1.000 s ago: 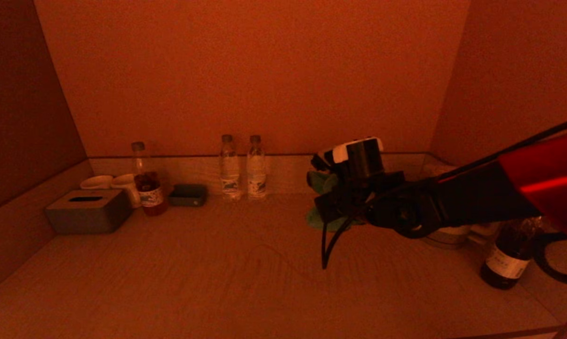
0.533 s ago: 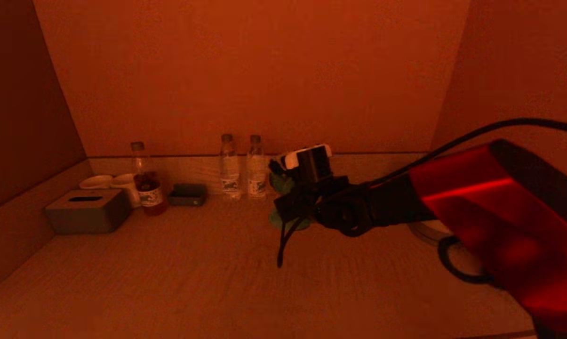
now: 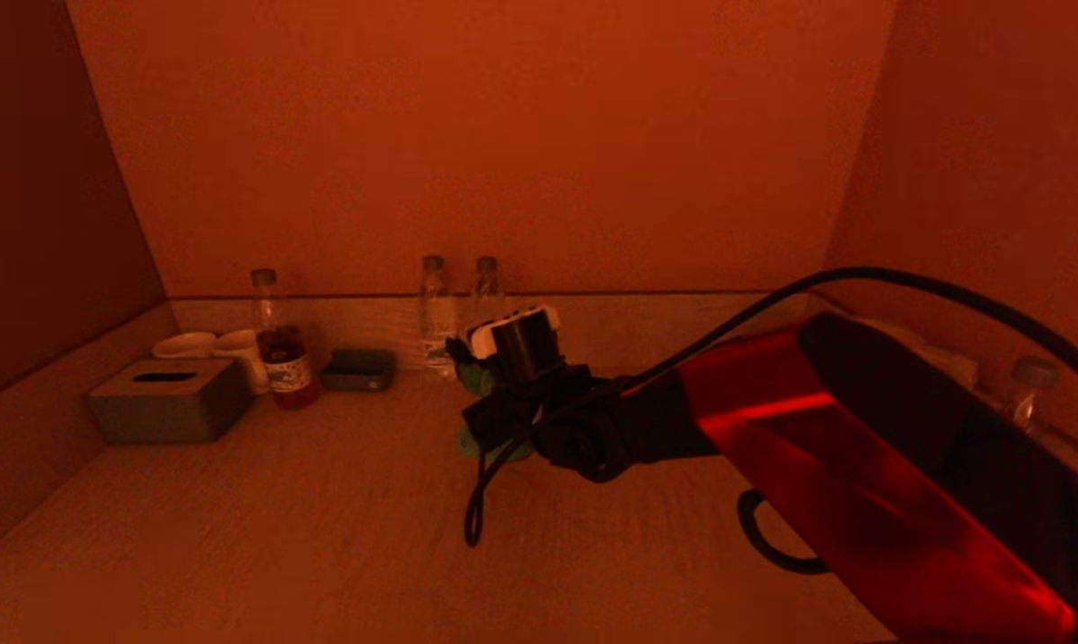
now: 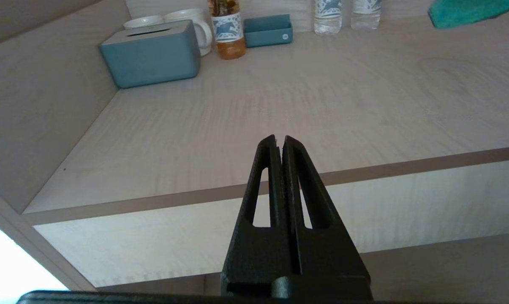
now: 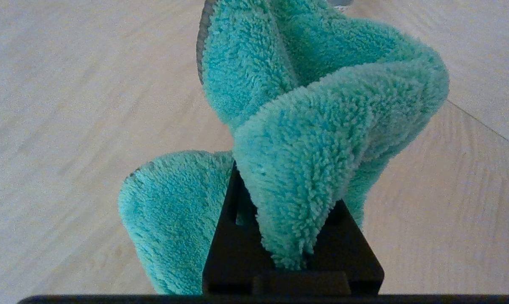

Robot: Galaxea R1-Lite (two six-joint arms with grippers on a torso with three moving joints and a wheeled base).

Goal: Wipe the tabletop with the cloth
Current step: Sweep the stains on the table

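1. Cloth (image 5: 317,139): teal, fluffy, bunched and folded, clamped between the fingers of the right gripper (image 5: 292,249), jaws clenched on it. One fold bulges up over the fingers, another lobe hangs to the side.
2. Cloth sits low over the tabletop (image 3: 324,519), just in front of the two water bottles (image 3: 434,313) at the back wall. Whether it presses on the wood I cannot tell from the head view.
3. Right arm (image 3: 861,474), red shell, reaches in across the tabletop toward the bottles; a black cable (image 3: 476,501) loops down from the wrist.
4. Away from the cloth, along the back wall: small dark tray (image 3: 357,369), tea bottle (image 3: 279,344) with dark liquid, two white cups (image 3: 212,347), grey tissue box (image 3: 167,401) in the far corner.
5. Left gripper (image 4: 279,143): jaws pressed together on nothing, hanging off the tabletop's front edge, well apart from the cloth.
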